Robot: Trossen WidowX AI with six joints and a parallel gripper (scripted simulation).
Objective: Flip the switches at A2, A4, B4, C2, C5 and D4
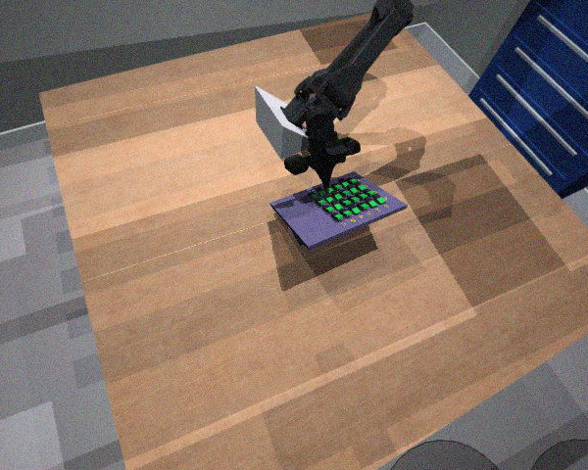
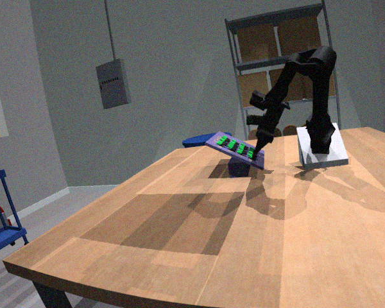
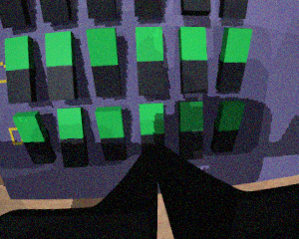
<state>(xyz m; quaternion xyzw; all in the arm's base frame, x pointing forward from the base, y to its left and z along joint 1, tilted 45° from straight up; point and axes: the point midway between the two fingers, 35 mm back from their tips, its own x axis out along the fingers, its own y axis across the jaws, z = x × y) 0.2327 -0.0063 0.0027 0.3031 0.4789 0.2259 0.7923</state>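
Observation:
A purple switch panel (image 1: 315, 227) (image 2: 260, 162) (image 3: 283, 27) sits tilted on a dark block in the middle of the wooden table (image 1: 182, 313) (image 2: 252, 248). It carries a grid of green-and-black rocker switches (image 1: 347, 198) (image 2: 236, 145). My gripper (image 1: 323, 189) (image 2: 258, 151) (image 3: 153, 151) is shut with nothing between the fingers. Its tip rests at the panel's near row. In the wrist view it is at the near end of the fourth switch (image 3: 151, 119) of the bottom row, touching or just above it. Row letters show faintly at the left edge of that view.
The arm's white base block (image 1: 271, 126) (image 2: 322, 155) stands behind the panel. A blue drawer cabinet (image 1: 547, 85) stands off the table's right. In the exterior view a metal shelf (image 2: 278, 63), a blue stool (image 2: 199, 139) and a blue cart (image 2: 0, 205) stand off the table.

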